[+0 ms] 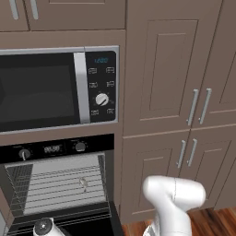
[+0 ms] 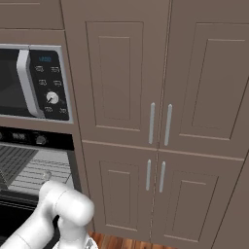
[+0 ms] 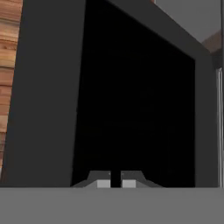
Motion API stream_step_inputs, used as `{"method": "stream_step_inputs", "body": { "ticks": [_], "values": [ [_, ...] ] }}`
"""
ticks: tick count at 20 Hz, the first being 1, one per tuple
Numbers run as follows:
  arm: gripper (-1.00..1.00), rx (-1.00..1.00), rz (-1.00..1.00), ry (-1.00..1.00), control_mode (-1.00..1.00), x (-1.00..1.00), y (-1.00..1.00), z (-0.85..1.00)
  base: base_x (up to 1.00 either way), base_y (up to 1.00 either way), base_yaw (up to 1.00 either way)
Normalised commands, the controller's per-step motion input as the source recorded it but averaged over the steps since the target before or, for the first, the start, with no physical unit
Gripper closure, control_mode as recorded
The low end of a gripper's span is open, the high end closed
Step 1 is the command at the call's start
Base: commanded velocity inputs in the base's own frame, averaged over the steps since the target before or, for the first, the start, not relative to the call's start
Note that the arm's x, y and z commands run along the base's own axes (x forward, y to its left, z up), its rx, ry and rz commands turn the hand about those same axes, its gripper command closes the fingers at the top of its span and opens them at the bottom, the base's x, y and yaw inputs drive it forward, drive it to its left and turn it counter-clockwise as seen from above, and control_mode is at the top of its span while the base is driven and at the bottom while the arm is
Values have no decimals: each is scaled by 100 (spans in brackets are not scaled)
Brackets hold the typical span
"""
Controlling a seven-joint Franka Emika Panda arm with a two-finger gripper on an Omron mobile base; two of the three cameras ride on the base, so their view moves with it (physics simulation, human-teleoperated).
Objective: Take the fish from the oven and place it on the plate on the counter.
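Observation:
The oven (image 1: 51, 149) stands with its door (image 1: 73, 220) folded down and its wire rack (image 1: 60, 184) bare to the room. On that rack lies the fish (image 1: 83, 183), small, slender and grey; from the right it is the fish (image 2: 46, 175) just behind my arm's elbow. In the hand view my gripper (image 3: 116, 182) is shut, its tips nearly touching with nothing between them. It looks close onto the door's dark glass (image 3: 131, 109). The plate and the counter are out of view.
A black-and-silver microwave (image 1: 55, 87) sits above the oven. Tall brown cabinets (image 1: 166, 92) with bar handles fill the wall to the right. Wooden floor (image 1: 216, 221) lies below them, and its planks (image 3: 8, 65) run square to the door's edge.

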Motion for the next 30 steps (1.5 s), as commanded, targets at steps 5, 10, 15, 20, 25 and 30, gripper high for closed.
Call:
{"method": "stream_step_inputs", "body": {
  "ticks": [5, 10, 15, 20, 25, 30],
  "values": [
    [100, 0, 0, -6, -100, -44, -8, 68, 0, 0, 0],
    [100, 2, -1, -13, -100, -22, -2, 100, 0, 0, 0],
    [100, 3, -8, -11, -100, -6, -21, 100, 0, 0, 0],
    [100, 5, -26, -1, -100, 24, -32, 66, 0, 0, 0],
    [100, 3, -36, 1, -100, 56, -26, 29, 0, 0, 0],
    [100, 7, -38, 4, -100, 57, -23, 18, 0, 0, 0]
  ]
}}
